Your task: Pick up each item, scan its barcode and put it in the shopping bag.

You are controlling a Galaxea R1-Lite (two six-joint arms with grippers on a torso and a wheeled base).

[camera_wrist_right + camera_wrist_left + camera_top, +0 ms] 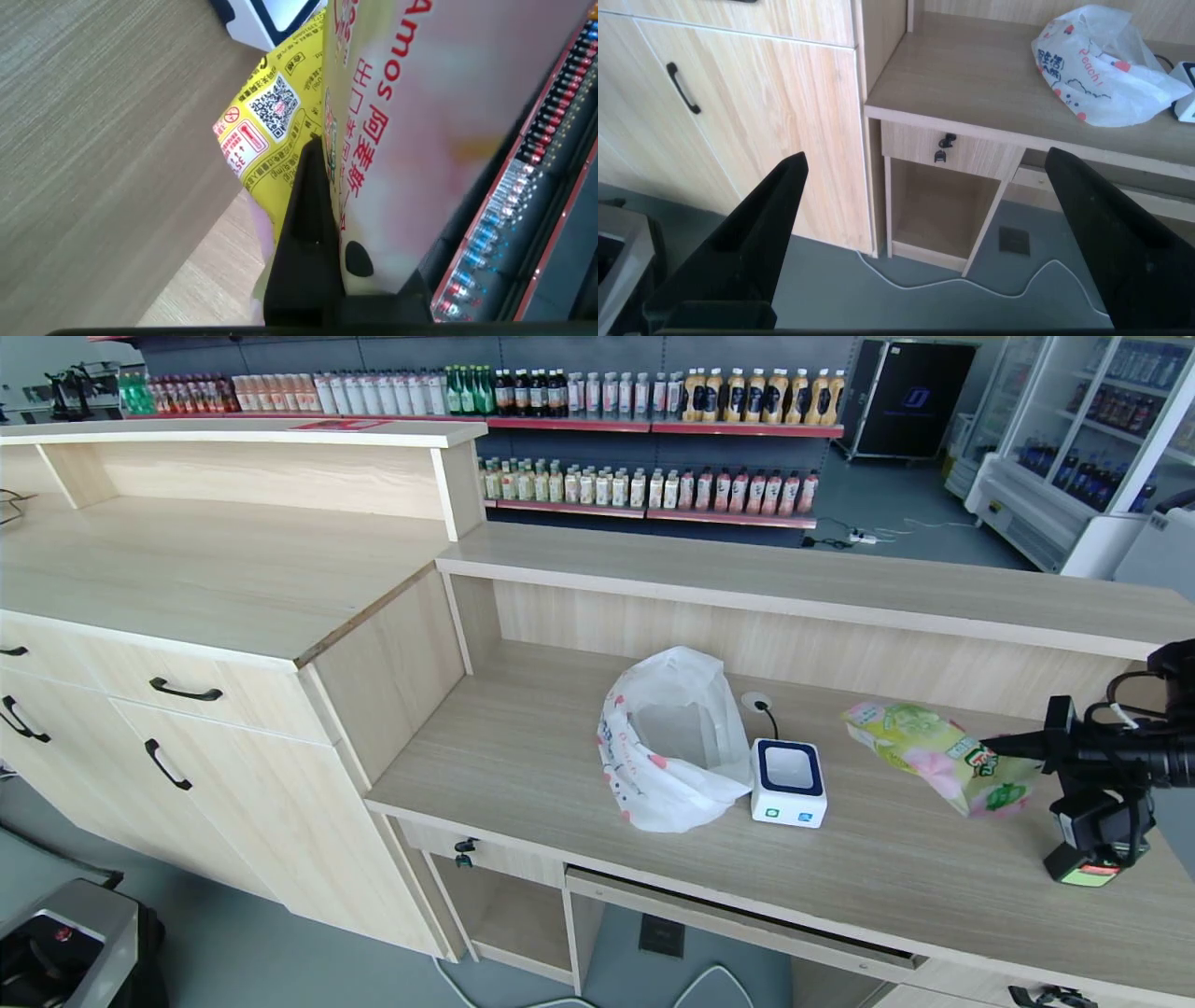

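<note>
The right gripper [1008,745] is closed on the snack packet [920,739], pinching the end that lies at its 3 o'clock in the head view. The packet is yellow, green and pink, and stretches from there toward 9 o'clock above the right part of the counter [560,747]. It seems to sit slightly clear of the wood, though the angle leaves that uncertain. In the right wrist view one dark finger [304,233] lies flat against the packet's printed face, with the codes on the yellow panel just beside it.

The white scanner [789,782], with its dark-framed window facing up, stands at the packet's 9 o'clock, near it but apart. A black cable [767,714] runs from the scanner's 12 o'clock side to a port in the counter. The shopping bag [653,784], white plastic with its mouth open, touches the scanner at the scanner's 9 o'clock.

The left gripper [924,233] is spread wide and holds nothing, held back from the counter, out of the head view, facing the keyed drawer [945,149] from a distance.
</note>
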